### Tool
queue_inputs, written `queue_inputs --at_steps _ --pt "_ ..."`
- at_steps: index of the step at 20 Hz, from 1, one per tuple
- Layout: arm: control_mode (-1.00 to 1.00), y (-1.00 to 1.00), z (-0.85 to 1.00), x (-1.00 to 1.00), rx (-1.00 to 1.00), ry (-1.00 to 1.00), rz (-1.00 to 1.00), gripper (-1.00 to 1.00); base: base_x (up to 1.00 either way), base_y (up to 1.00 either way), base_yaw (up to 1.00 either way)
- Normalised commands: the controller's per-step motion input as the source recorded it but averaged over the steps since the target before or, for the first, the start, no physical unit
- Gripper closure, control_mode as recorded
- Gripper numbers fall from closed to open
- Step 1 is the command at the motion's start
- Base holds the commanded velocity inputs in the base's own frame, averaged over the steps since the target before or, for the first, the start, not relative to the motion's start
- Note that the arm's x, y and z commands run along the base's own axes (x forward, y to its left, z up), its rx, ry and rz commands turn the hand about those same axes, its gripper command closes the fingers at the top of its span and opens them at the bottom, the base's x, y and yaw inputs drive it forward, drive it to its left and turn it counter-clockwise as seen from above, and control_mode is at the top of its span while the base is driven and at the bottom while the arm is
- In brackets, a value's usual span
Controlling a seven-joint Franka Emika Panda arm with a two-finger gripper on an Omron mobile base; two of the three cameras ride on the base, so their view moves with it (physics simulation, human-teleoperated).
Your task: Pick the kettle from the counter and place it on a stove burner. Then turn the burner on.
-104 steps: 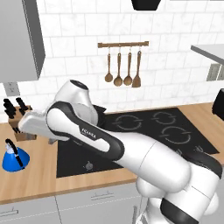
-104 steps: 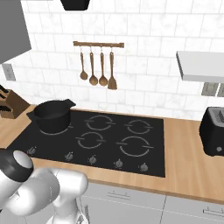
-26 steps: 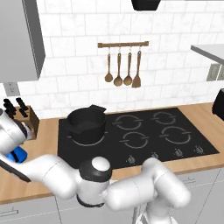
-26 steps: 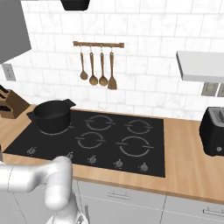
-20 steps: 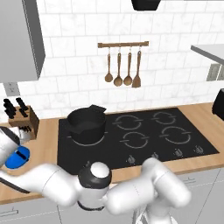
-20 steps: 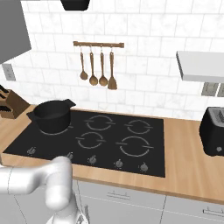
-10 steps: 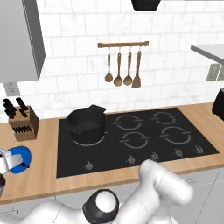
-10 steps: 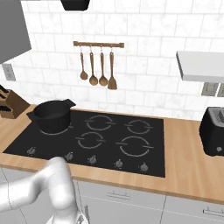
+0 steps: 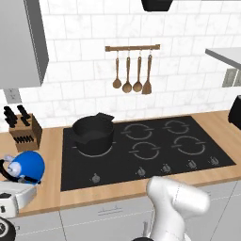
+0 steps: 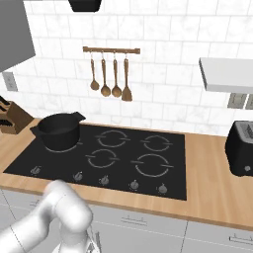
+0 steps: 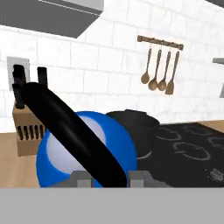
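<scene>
Currently mid-transfer: pickup looks done, placement pending. Cooktop [image 9: 155, 155] lies off to the pincer's right; pot [image 9: 93, 135] occupies the back-left burner just beyond the pincer, the other four rings are free. Kettle [image 9: 26, 166] hangs tilted at the pincer, over the counter's [image 9: 47, 188] left end, short of the glass. Pincer [image 11: 106, 177] is clamped on the kettle's handle [image 11: 72, 131]. Next: carry right over a free burner [image 9: 146, 151], level the kettle, lower, release, then go for that burner's knob.
</scene>
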Motion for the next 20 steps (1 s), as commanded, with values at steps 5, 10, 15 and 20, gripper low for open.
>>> queue_inputs --at_steps 5,10,15,20 --pt "-1.00 -1.00 0.40 -0.82 0.59 -0.12 0.00 1.00 0.00 0.00 0.00" --pt "-1.00 -1.00 0.15 -0.12 0.66 -0.05 0.06 1.00 0.00 0.00 0.00" --pt "-1.00 -1.00 0.02 0.00 0.53 -0.04 0.07 1.00 0.00 0.00 0.00" --pt "-1.00 -1.00 0.00 0.18 0.50 0.04 0.00 1.00 0.00 0.00 0.00"
